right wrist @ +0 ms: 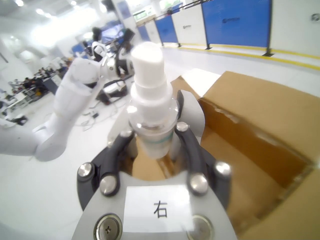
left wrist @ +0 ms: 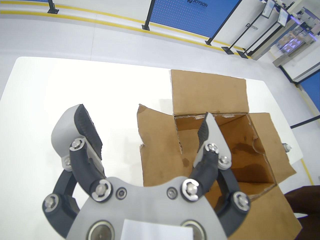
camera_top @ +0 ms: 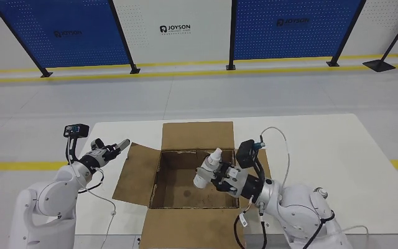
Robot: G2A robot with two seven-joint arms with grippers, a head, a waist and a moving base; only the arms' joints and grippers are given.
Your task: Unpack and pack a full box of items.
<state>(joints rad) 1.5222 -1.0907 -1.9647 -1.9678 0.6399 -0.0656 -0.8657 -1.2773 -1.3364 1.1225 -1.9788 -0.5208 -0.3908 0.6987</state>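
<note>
The right gripper [camera_top: 216, 178] is clamped on a white-capped bottle [camera_top: 209, 167] and holds it tilted above the right side of the open cardboard box [camera_top: 180, 157] — all four flaps are folded outward and the stained floor shows. The left gripper [camera_top: 119, 147], fingers apart, hovers over the bare white table [camera_top: 323, 149] just beyond the left flap [camera_top: 134, 174].

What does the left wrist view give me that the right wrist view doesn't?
Left wrist: the left hand, open and empty above the white table, plus the stained floor of the open brown cardboard box. Right wrist: the right hand shut on a clear plastic bottle with a white pump cap. Shared: the box's flaps and walls.
</note>
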